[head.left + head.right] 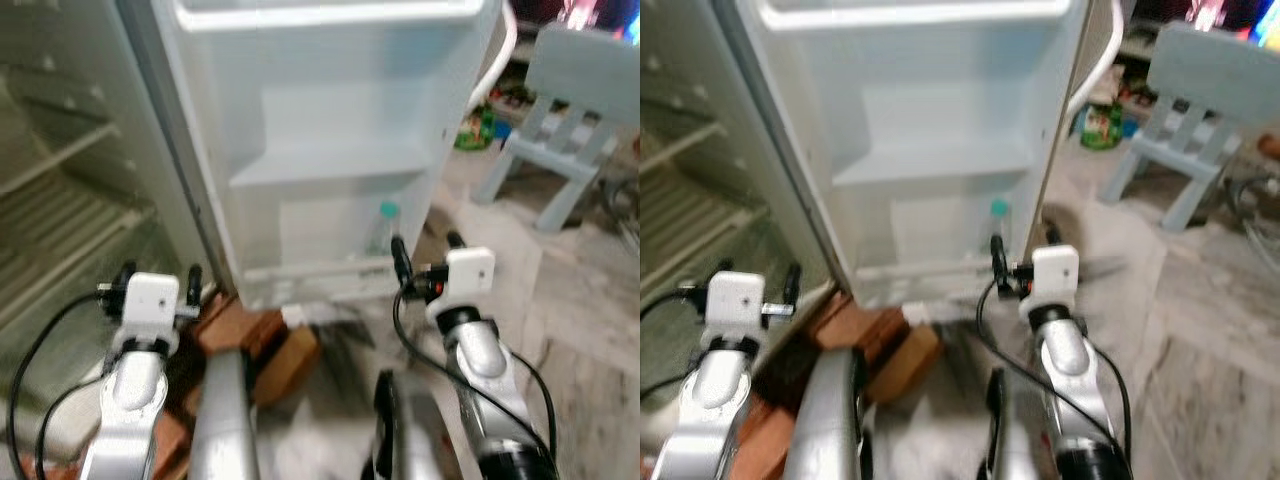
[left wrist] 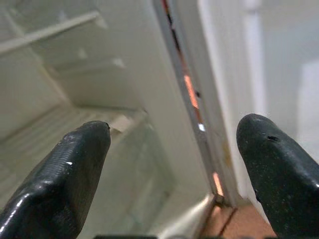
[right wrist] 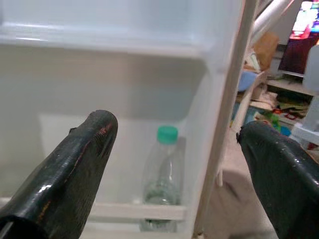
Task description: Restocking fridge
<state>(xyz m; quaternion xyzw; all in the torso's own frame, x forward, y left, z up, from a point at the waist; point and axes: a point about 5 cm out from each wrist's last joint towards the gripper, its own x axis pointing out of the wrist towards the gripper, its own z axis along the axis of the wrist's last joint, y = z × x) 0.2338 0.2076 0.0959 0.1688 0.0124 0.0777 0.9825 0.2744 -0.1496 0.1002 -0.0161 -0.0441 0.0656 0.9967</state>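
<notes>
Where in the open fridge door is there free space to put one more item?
The lowest door shelf is bare from its hinge side up to the green-capped bottle, which stands at its outer end. The door shelf above also looks bare. The right gripper is open before the bottle; the left gripper is open by the fridge body.

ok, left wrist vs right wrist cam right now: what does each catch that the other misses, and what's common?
Left wrist: the fridge's main compartment with its pale shelves, the door seal edge and some red-brown bricks at the hinge side.

Right wrist: the open door's inner bins, a clear bottle with a green cap standing upright in the lowest door bin, and room clutter plus a lit screen past the door edge.

Both: each gripper's own two black fingers spread wide with nothing between them, and white fridge plastic ahead.
</notes>
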